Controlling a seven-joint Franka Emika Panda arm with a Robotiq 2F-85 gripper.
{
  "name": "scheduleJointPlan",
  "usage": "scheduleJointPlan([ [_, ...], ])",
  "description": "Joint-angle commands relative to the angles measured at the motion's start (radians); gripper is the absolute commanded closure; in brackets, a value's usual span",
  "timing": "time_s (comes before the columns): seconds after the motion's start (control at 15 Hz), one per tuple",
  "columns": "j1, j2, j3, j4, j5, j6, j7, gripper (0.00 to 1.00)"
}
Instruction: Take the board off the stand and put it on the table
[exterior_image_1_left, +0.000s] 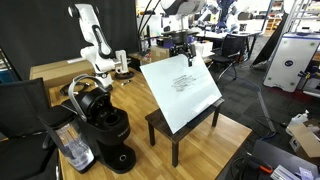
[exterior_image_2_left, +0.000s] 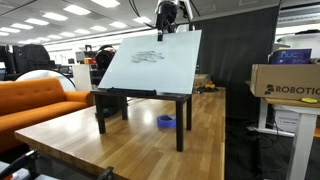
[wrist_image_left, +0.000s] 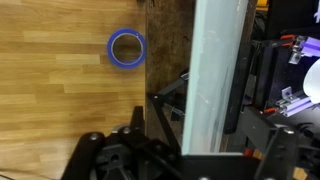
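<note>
One board (exterior_image_1_left: 185, 90) leans tilted on one stand (exterior_image_1_left: 160, 120), its lower edge on the stand's flat top, and it is wider than the stand in both exterior views; one patch of dark writing sits near its centre. The stand stands on its four legs on the table (exterior_image_1_left: 205, 150), with one blue tape ring (exterior_image_2_left: 166, 121) lying on the wood just beside it. One gripper (exterior_image_1_left: 182, 48) hangs at the board's upper edge. In the wrist view its two fingers (wrist_image_left: 168, 95) stand wide apart with the pale edge of the board (wrist_image_left: 215, 70) running between them; the jaws are spread and not clamped on it. One black coffee machine (exterior_image_1_left: 105, 125) sits on the table, apart from the stand
</note>
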Motion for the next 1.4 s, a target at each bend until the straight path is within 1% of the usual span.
scheduleJointPlan([
  [0.0, -0.009, 0.040, 0.006, 0.044, 0.016, 0.006, -0.029, 0.00],
  [0.6, -0.002, 0.044, 0.008, 0.066, 0.007, -0.008, -0.016, 0.00],
  [0.67, -0.001, 0.041, 0.009, 0.063, 0.005, -0.006, -0.014, 0.25],
  [0.73, 0.000, 0.036, 0.010, 0.060, 0.005, -0.007, -0.014, 0.26],
  [0.93, 0.006, 0.024, 0.014, 0.050, 0.003, -0.002, -0.004, 0.48],
  [1.0, 0.009, 0.019, 0.014, 0.045, 0.001, 0.000, 0.000, 0.54],
  [1.13, 0.013, 0.005, 0.013, 0.037, -0.006, -0.006, 0.001, 0.70],
  [1.27, 0.019, -0.007, 0.012, 0.030, -0.015, -0.016, 0.017, 0.83],
  [1.33, 0.024, -0.016, 0.013, 0.024, -0.018, -0.016, 0.027, 0.84],
])
